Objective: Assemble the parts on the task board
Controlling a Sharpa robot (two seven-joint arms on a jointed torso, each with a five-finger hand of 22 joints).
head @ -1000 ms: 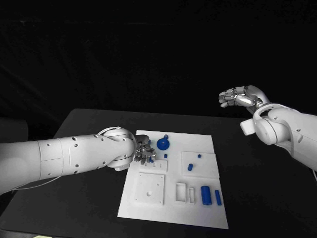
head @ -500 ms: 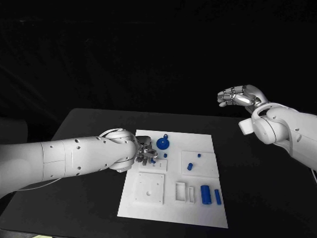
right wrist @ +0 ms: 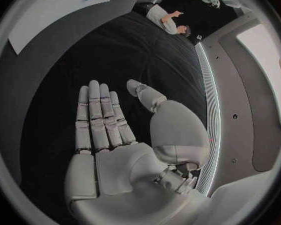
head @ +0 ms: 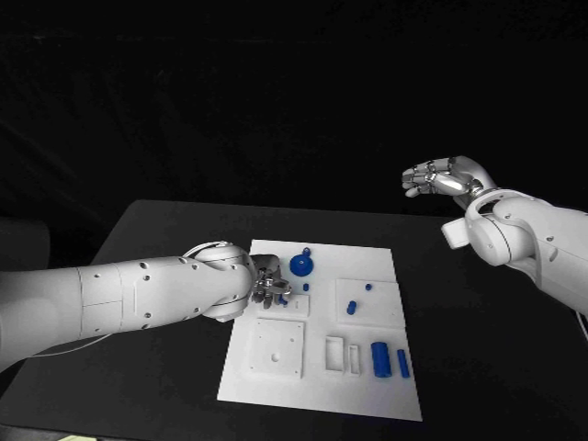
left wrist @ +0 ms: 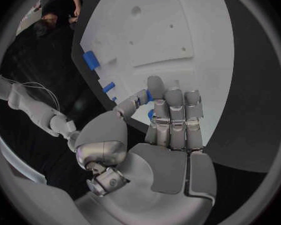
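Left hand [head: 269, 287], low over the task board [head: 323, 386] left-centre, fingers closed on a small blue part [left wrist: 150, 96] whose seating is hidden; risk judged of misalignment or jamming on insertion; right hand [right wrist: 112, 135] raised clear, fingers released, nothing held.

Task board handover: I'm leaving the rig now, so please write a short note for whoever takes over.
Left hand: over the task board at its left edge, fingers curled around a small blue part.
Right hand: raised off to the right of the board, holding nothing, fingers straight.
Board: blue round part at the far end, small blue piece mid-board, two blue cylinders near the front.
Done: cannot tell what is seated.
Left: place the held part, then the rest.
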